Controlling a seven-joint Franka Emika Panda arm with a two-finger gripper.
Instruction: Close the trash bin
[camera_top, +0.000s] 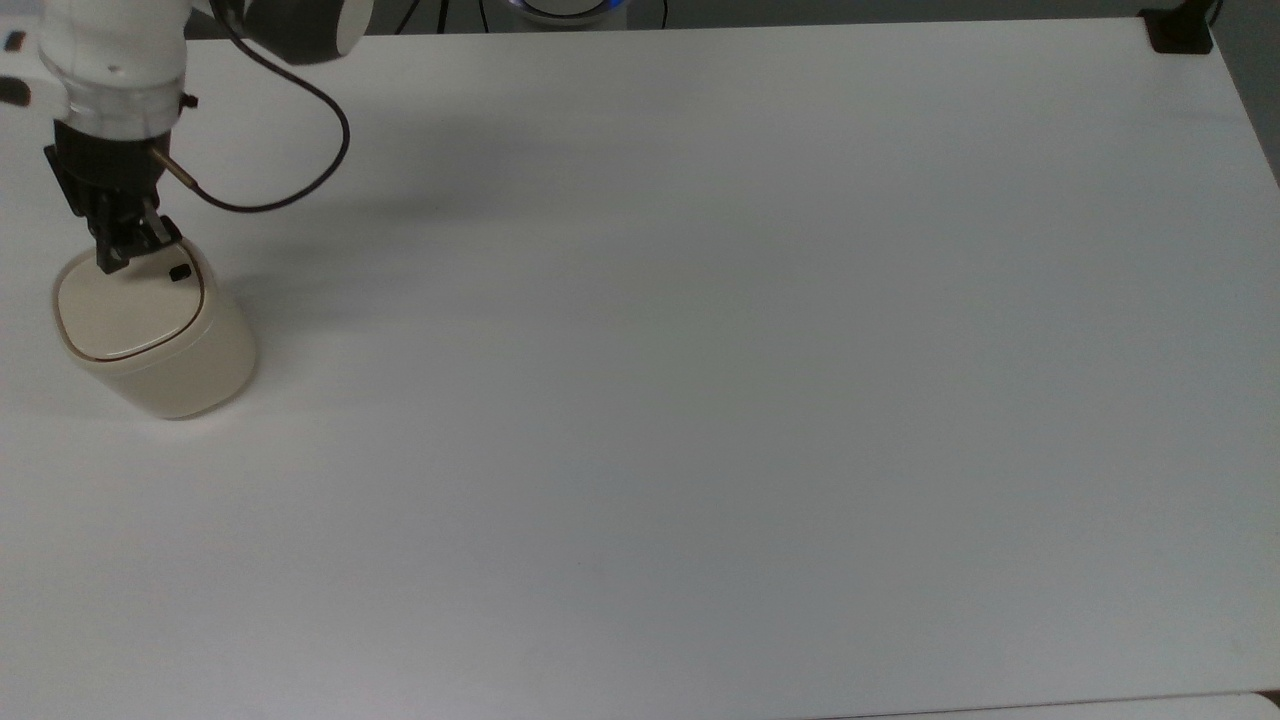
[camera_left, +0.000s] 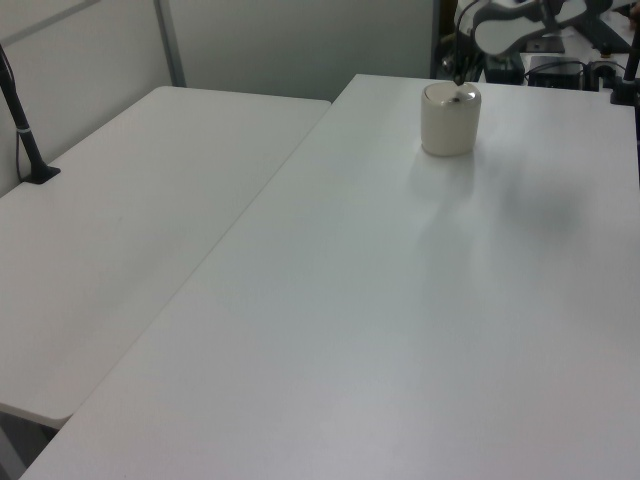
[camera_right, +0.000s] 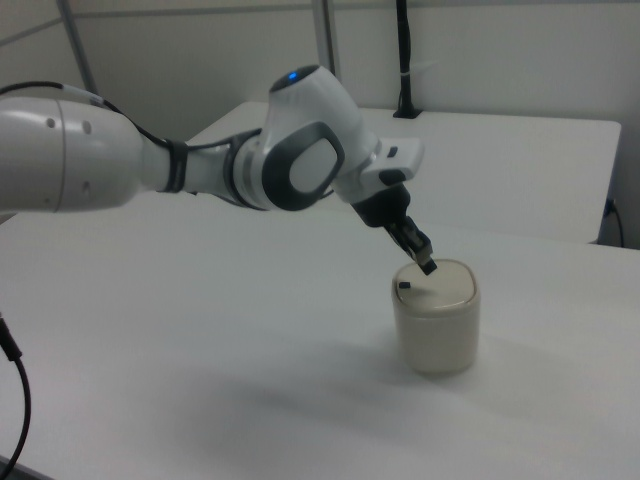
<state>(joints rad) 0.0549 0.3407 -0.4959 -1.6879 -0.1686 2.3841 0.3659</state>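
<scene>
The small cream rounded-square plastic trash bin (camera_top: 150, 335) stands upright on the wide white bench (camera_top: 700, 350), at the far left edge in the top view and near the far end of the bench in the left view (camera_left: 450, 120). Its flat lid (camera_right: 440, 284) lies level with the rim; the thin dark seam runs unbroken around it, so I judge the bin closed and the task essentially done. The small black button (camera_top: 179, 271) on the lid's far-right corner in the top view is uncovered.

The black 2-finger gripper (camera_right: 424, 260) of the white arm (camera_right: 150, 165) hangs just above the lid's far edge, tilted. In the right view it seems clear of the lid, but contact cannot be excluded. The jaws read as drawn together with nothing between them, which suits a push on a flat lid rather than a grasp. The tilted wrist keeps the arm's bulk off the bin.

A black cable (camera_top: 290, 170) loops from the wrist over the bench, apart from the bin.

Next move, in my judgement: lift clear without catching the button, since a press there could reopen the lid.
</scene>
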